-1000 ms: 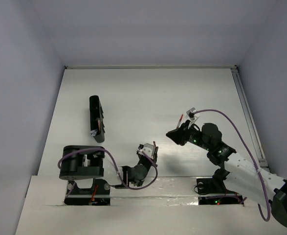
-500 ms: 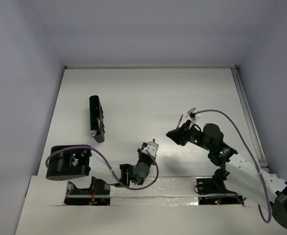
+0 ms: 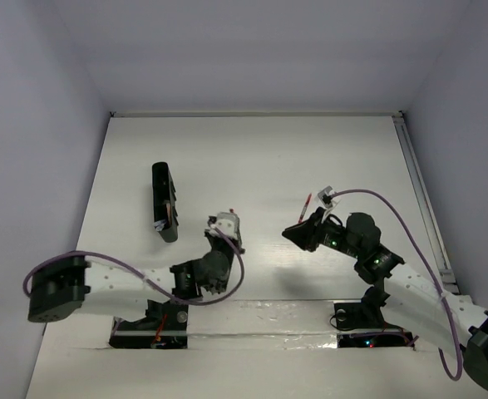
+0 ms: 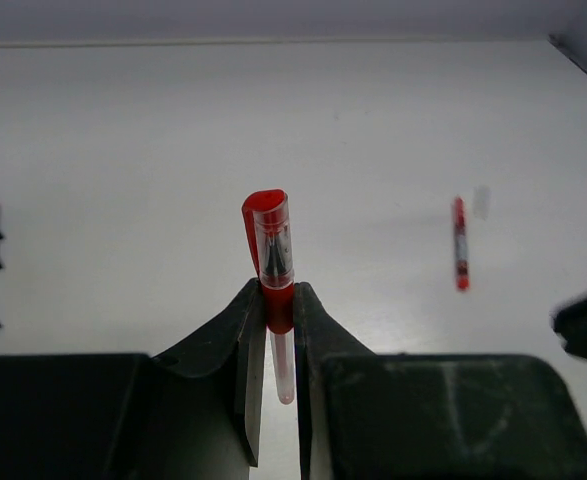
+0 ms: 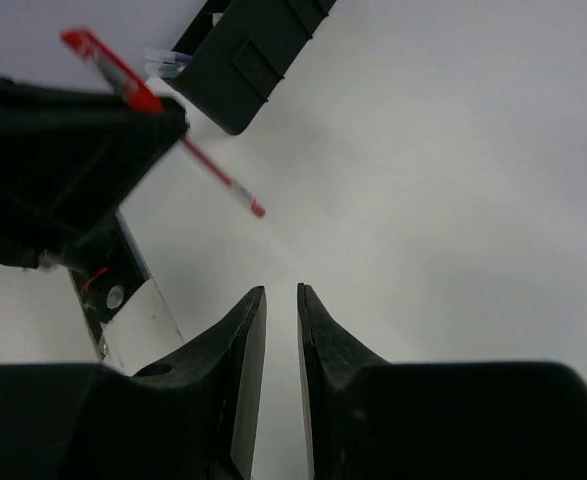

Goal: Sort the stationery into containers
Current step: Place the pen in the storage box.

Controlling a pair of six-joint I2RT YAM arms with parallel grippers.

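Observation:
My left gripper is shut on a thin red-and-white pen that stands up between its jaws, red cap on top. In the top view this gripper hovers just right of the long black box, which lies on the left half of the table and holds a few small items. A second red pen lies on the table, also seen from the left wrist. My right gripper sits just below that pen. Its jaws stand slightly open with nothing between them.
The right wrist view shows the black box and my left gripper with its pen ahead. A metal rail runs along the table's right edge. Grey walls close in the table on three sides.
My left arm has swung out to the left and its gripper has carried the pen forward and left, toward the black box. The right arm has hardly moved.

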